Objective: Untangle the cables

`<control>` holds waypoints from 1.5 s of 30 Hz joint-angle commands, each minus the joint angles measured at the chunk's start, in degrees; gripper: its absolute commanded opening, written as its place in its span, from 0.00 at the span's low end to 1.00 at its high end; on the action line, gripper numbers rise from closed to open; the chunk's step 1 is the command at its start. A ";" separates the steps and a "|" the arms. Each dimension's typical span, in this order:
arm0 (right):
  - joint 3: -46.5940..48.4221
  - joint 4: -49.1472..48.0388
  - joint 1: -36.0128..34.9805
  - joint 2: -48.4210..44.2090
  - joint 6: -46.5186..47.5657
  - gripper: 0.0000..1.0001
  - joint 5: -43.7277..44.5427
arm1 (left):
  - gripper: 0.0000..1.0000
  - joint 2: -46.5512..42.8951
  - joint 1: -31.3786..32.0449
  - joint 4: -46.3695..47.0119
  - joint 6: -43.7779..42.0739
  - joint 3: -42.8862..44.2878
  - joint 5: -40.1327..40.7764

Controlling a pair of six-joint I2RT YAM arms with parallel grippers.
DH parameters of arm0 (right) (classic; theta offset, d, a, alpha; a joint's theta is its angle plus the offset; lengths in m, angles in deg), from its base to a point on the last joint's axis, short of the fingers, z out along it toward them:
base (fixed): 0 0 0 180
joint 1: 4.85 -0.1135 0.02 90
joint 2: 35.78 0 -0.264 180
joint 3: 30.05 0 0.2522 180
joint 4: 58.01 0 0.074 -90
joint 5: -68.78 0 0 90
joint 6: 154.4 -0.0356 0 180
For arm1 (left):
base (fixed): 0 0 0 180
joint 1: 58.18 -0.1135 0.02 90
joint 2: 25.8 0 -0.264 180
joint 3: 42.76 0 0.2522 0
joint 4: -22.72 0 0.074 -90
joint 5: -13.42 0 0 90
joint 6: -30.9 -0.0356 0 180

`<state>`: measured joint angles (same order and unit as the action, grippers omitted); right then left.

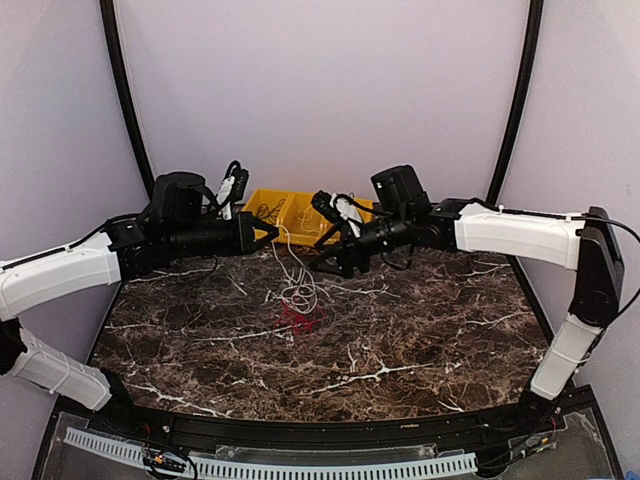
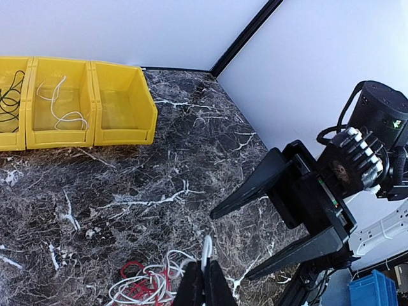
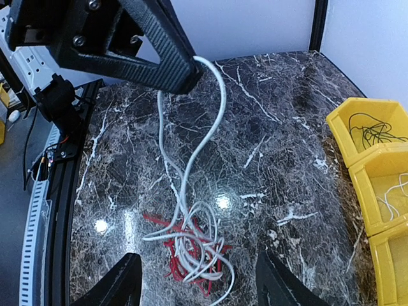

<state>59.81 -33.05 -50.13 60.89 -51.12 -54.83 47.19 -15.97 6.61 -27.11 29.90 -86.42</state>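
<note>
Left pincer (image 3: pixel 183 73) clamps white cable (image 3: pixel 191 159), which hangs down to the tangle (image 3: pixel 194 252).

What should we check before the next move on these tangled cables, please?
1. Left hand shut on the white cable: ok.
2. Right hand open and empty: ok.
3. White cable separated from the red cable: not ok, both lie coiled together on the table.
4. Real knot in the pile: cannot tell.
5. Empty yellow bin available: ok.
</note>
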 commanded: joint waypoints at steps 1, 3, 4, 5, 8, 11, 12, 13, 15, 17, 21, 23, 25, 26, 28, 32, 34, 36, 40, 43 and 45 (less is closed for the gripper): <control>4.85 -6.45 -1.27 1.75 -5.93 0.62 -0.85 | 0.00 -2.23 0.60 0.69 1.05 0.98 0.66; 6.51 -7.62 -1.55 3.31 -7.70 0.62 -2.00 | 0.00 -2.30 0.73 0.57 1.31 1.23 0.44; 7.52 -7.88 -1.80 4.73 -8.44 0.61 -2.22 | 0.00 -2.36 0.86 0.70 1.56 1.31 0.40; 8.36 -7.86 -2.02 5.90 -9.01 0.61 -2.10 | 0.00 -2.49 0.94 0.78 1.71 1.36 0.30; 9.59 -8.03 -2.71 9.54 -10.76 0.58 -3.32 | 0.00 -3.21 1.25 1.29 2.29 1.34 0.54; 8.71 -9.40 -3.48 12.40 -11.89 0.41 -4.22 | 0.00 -4.13 1.58 1.25 2.53 1.47 0.94; 8.41 -9.61 -3.54 13.27 -12.42 0.37 -4.72 | 0.00 -4.69 1.61 1.10 2.54 1.57 1.18; 8.18 -9.96 -3.58 14.03 -12.97 0.34 -5.20 | 0.00 -5.00 1.63 0.65 2.50 1.73 1.52; 7.46 -10.76 -3.59 15.23 -13.82 0.33 -6.49 | 0.00 -6.22 1.68 0.13 2.32 1.87 2.65; 6.03 -12.67 -3.72 16.08 -15.07 0.32 -8.97 | 0.00 -7.78 1.71 -0.05 2.29 1.74 4.03; 4.06 -13.53 -4.43 18.54 -15.14 0.32 -11.32 | 0.00 -11.11 1.71 0.29 2.30 1.55 6.47; 3.68 -13.41 -4.83 19.55 -14.66 0.33 -12.03 | 0.00 -11.94 1.73 0.15 2.07 1.48 7.50; 3.61 -12.94 -5.12 20.10 -13.68 0.35 -12.07 | 0.00 -12.45 1.67 -0.06 1.84 1.30 8.41; 3.69 -12.52 -5.17 20.16 -13.56 0.36 -11.88 | 0.00 -12.57 1.65 -0.10 1.72 1.13 8.65; 3.98 -11.50 -5.12 19.91 -12.00 0.40 -10.88 | 0.00 -12.89 1.70 -0.23 1.48 0.58 9.03; 3.22 -6.71 -4.49 16.41 -6.22 0.47 -8.53 | 0.00 -13.40 1.67 -0.08 1.85 -1.05 11.50; 0.12 -7.70 -3.80 12.80 -4.11 0.51 -7.43 | 0.00 -13.71 1.69 0.08 1.93 -1.85 11.71; -2.84 -8.48 -3.32 10.05 -1.98 0.53 -7.25 | 0.00 -14.37 1.72 0.25 1.89 -2.52 12.22; -5.76 -8.62 -3.28 7.30 1.69 0.56 -10.52 | 0.00 -15.50 1.67 1.09 1.67 -3.37 13.73; -4.63 -8.15 -3.98 7.84 2.81 0.57 -11.56 | 0.00 -15.58 1.70 1.29 1.60 -3.61 13.86; -2.01 -6.34 -4.92 9.29 3.91 0.57 -10.81 | 0.00 -15.40 1.72 1.11 1.67 -3.61 13.51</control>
<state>55.09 -40.54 -53.69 69.02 -51.08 -64.73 33.09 -14.50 5.97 -25.21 26.84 -73.73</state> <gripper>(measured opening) 0.567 0.010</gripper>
